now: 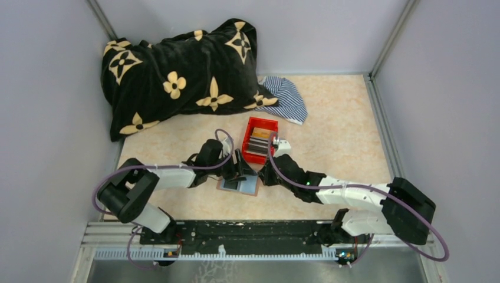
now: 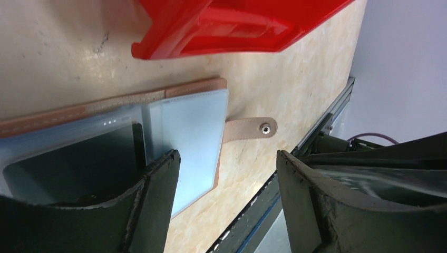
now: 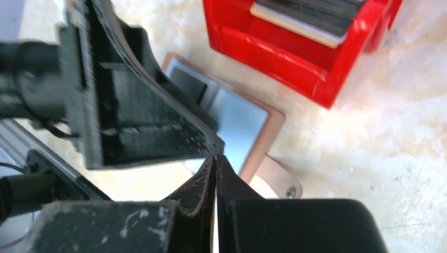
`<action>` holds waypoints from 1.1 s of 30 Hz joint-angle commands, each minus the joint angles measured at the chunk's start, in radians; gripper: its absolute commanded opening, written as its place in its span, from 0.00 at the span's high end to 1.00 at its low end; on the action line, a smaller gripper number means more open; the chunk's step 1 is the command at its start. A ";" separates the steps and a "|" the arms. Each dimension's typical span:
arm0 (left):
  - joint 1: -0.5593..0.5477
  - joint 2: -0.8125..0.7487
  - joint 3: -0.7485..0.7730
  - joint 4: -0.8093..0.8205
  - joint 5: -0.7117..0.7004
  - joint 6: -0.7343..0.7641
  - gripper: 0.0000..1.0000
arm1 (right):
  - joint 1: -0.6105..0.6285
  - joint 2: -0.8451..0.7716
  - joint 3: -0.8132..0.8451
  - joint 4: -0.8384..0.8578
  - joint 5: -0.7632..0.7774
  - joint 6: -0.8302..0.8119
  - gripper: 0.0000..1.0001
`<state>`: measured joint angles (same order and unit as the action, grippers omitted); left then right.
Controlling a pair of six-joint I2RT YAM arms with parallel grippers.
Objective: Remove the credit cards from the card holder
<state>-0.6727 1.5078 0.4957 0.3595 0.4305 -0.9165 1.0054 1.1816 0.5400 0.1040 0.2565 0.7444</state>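
Cards (image 1: 257,143) are stacked in the red bin (image 1: 262,121); one dark card (image 2: 68,158) seems to remain in the open holder (image 1: 239,184), laid toward the table's (image 1: 330,118) near edge. Left gripper (image 2: 226,158) is spread wide, empty; right gripper (image 3: 216,158) is closed, empty.

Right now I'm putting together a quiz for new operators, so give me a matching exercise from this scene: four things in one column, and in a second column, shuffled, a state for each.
Column one:
1. card holder
2. red bin
3. left gripper
4. right gripper

Column two:
A. jaws shut, nothing between them
B. holds a stack of cards
C. jaws open
D. lies open flat, blue-grey pockets up

Pairs: 1-D, 2-B, 3-C, 4-A
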 commanded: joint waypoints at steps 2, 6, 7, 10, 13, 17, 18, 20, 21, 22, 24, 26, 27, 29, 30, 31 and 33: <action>-0.005 0.043 0.045 0.051 -0.012 -0.036 0.26 | 0.026 0.038 -0.048 0.117 -0.031 0.047 1.00; -0.005 0.044 0.063 0.065 -0.020 -0.049 0.26 | 0.036 0.086 -0.045 0.160 -0.042 0.055 1.00; -0.007 0.045 0.069 0.057 -0.025 -0.046 0.26 | 0.038 0.100 -0.038 0.173 -0.051 0.049 1.00; -0.007 0.040 0.071 0.059 -0.042 -0.053 0.26 | 0.038 0.166 -0.002 0.186 -0.078 0.034 1.00; -0.006 0.030 0.078 0.065 -0.069 -0.065 0.26 | 0.047 0.215 0.002 0.244 -0.110 0.038 1.00; -0.005 0.023 0.109 0.044 -0.122 -0.057 0.26 | 0.060 0.264 0.005 0.293 -0.134 0.051 1.00; -0.005 0.018 0.114 0.040 -0.138 -0.050 0.26 | 0.061 0.272 0.005 0.298 -0.134 0.056 1.00; -0.005 -0.002 0.133 0.001 -0.170 -0.030 0.26 | 0.061 0.284 0.006 0.306 -0.136 0.053 1.00; -0.005 -0.014 0.143 -0.020 -0.186 -0.016 0.26 | 0.061 0.289 0.006 0.309 -0.139 0.053 1.00; -0.005 -0.028 0.156 -0.046 -0.201 0.008 0.26 | 0.062 0.292 0.006 0.315 -0.143 0.053 1.00; -0.005 -0.061 0.181 -0.111 -0.250 0.054 0.26 | 0.065 0.291 0.010 0.324 -0.148 0.053 1.00; 0.001 -0.097 0.207 -0.193 -0.310 0.105 0.25 | 0.067 0.297 0.025 0.325 -0.158 0.048 1.00; 0.007 -0.114 0.218 -0.261 -0.339 0.128 0.25 | 0.067 0.304 0.036 0.323 -0.167 0.044 1.00; 0.040 -0.168 0.198 -0.323 -0.361 0.162 0.28 | 0.067 0.321 0.055 0.328 -0.183 0.034 0.91; 0.065 -0.197 0.171 -0.330 -0.351 0.175 0.29 | 0.067 0.330 0.061 0.338 -0.192 0.033 0.85; 0.089 -0.223 0.141 -0.331 -0.334 0.187 0.30 | 0.067 0.339 0.068 0.348 -0.199 0.032 0.81; 0.142 -0.268 0.082 -0.337 -0.251 0.204 0.28 | 0.067 0.361 0.083 0.363 -0.213 0.029 0.75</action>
<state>-0.6136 1.3155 0.6662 0.1268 0.1402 -0.7979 1.0611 1.5097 0.5659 0.3847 0.0807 0.7860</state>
